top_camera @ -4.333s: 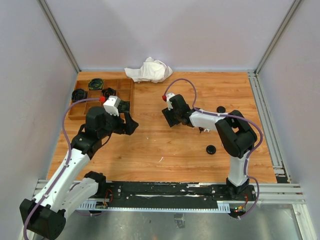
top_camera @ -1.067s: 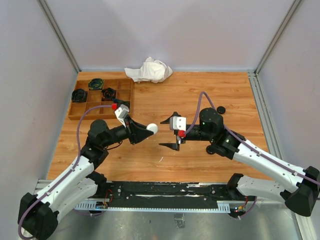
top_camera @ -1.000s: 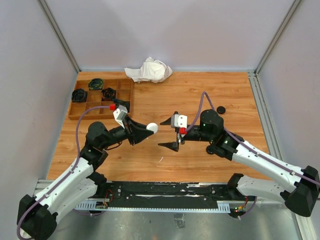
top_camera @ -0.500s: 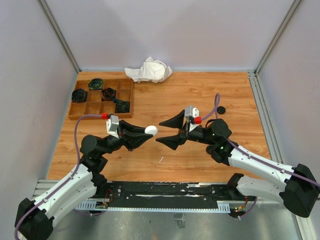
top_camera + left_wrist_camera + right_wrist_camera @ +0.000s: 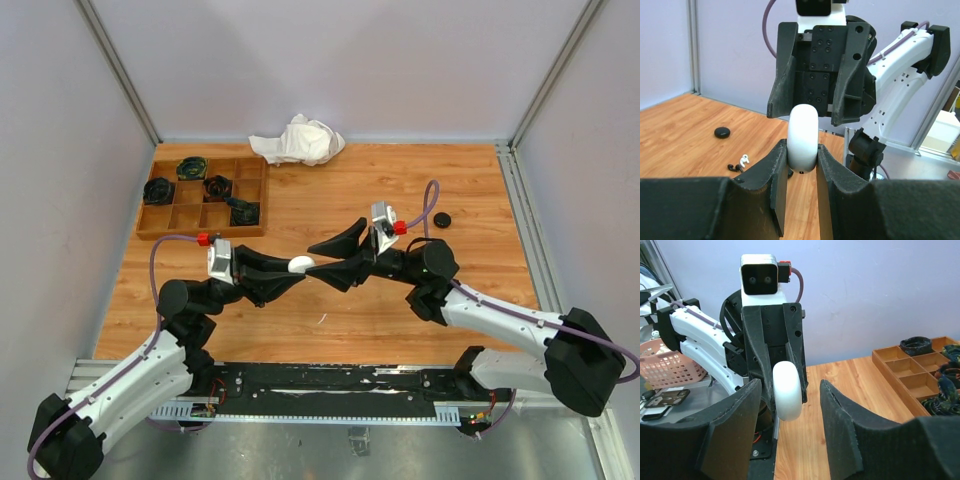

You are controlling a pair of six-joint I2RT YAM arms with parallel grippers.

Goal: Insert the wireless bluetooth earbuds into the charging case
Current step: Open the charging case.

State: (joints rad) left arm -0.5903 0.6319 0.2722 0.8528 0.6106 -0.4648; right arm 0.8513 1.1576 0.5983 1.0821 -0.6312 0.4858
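Note:
My left gripper point(image 5: 297, 266) is shut on a round white charging case point(image 5: 301, 264), held on edge in the air over the middle of the table. The case point(image 5: 803, 137) stands up out of the left gripper point(image 5: 802, 150). My right gripper point(image 5: 318, 264) faces it, open, with a finger on each side of the case point(image 5: 787, 390). In the right wrist view the left finger point(image 5: 740, 415) sits close beside the case and the right finger point(image 5: 840, 415) stands well off it. A white earbud point(image 5: 744, 160) and black earbuds point(image 5: 732, 167) lie on the wood below.
A wooden compartment tray point(image 5: 252, 190) with dark round cases stands at the back left, also in the right wrist view as the tray point(image 5: 890, 364). A crumpled white cloth point(image 5: 298, 140) lies at the back. A black puck point(image 5: 442, 219) rests right of centre.
Both arms have swung higher and together. The right gripper's fingers have come around the white case and narrowed. The left gripper has kept its grip.

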